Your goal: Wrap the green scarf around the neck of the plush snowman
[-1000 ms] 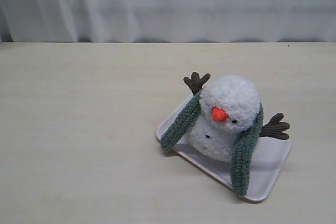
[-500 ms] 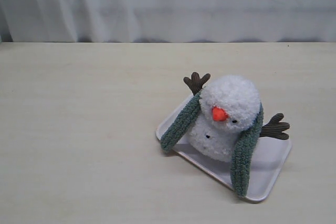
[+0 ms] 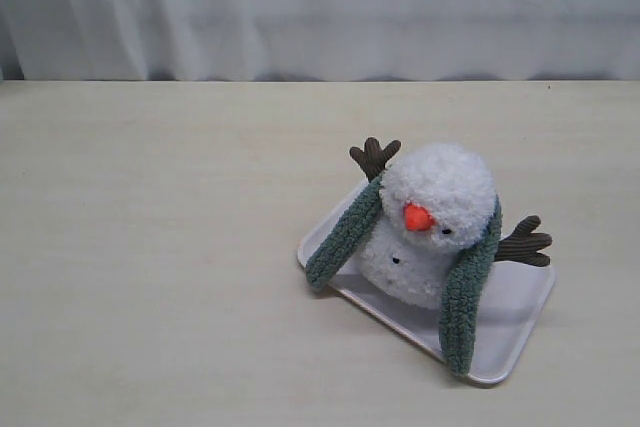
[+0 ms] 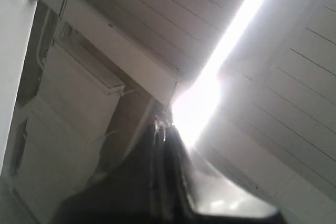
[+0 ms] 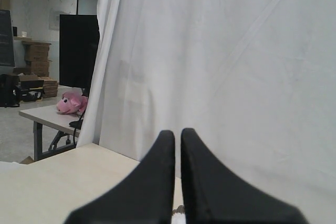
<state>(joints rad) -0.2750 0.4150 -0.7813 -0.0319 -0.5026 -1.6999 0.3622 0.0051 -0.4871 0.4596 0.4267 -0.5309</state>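
The plush snowman (image 3: pixel 432 222) sits on a white tray (image 3: pixel 515 312) at the right of the table in the exterior view, leaning forward, orange nose toward the camera. The green scarf (image 3: pixel 465 297) lies behind its neck, which the head hides; one end (image 3: pixel 342 235) hangs down each side of the body, uncrossed, onto the tray. No arm shows in that view. My left gripper (image 4: pixel 161 125) points up at a ceiling with its jaws together. My right gripper (image 5: pixel 177 136) is shut, aimed at a white curtain, nothing between its fingers.
A white curtain (image 3: pixel 320 7) runs along the table's far edge. The pale wooden tabletop (image 3: pixel 150 247) stretches left of the tray. In the right wrist view a second table with a pink plush (image 5: pixel 71 103) stands beyond the curtain.
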